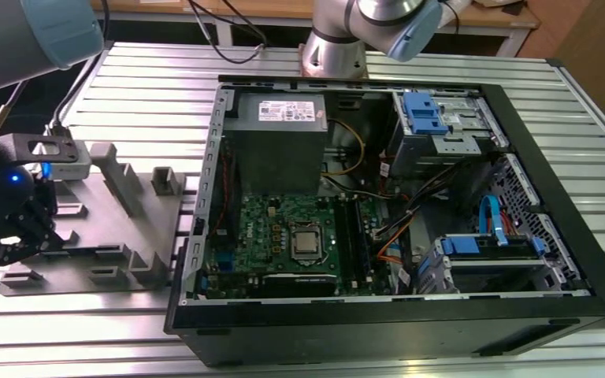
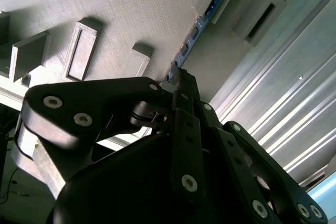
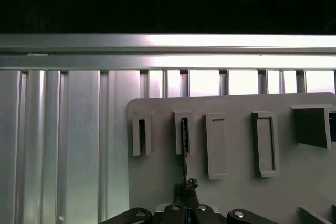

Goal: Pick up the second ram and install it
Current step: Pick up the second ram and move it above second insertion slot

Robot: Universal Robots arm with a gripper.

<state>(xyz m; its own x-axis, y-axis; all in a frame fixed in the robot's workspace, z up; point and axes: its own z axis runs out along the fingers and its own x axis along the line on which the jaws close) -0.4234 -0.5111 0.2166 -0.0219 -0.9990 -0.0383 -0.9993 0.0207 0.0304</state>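
Ribbed metal table (image 1: 408, 67), holding 2 main items in the exterior view.

Item 1: open black computer case (image 1: 597, 260), lying on its side at centre, green circuit board (image 1: 281, 228) exposed inside.

Item 2: grey plastic tray (image 1: 108, 236) with raised blocks, beside the case on the exterior view's left.

Item 3: dark gripper (image 1: 9, 244), down over the tray's outer end, well apart from the case. In both wrist views its tips (image 2: 177, 80) (image 3: 186, 186) were clenched on the near end of the memory stick.

Item 4: memory stick (image 2: 191, 38) (image 3: 185, 145), thin blue-edged board, seen edge-on. It stood on its long edge against the tray, far end seated in 1 slotted block of the row, near end pinched between the fingertips.
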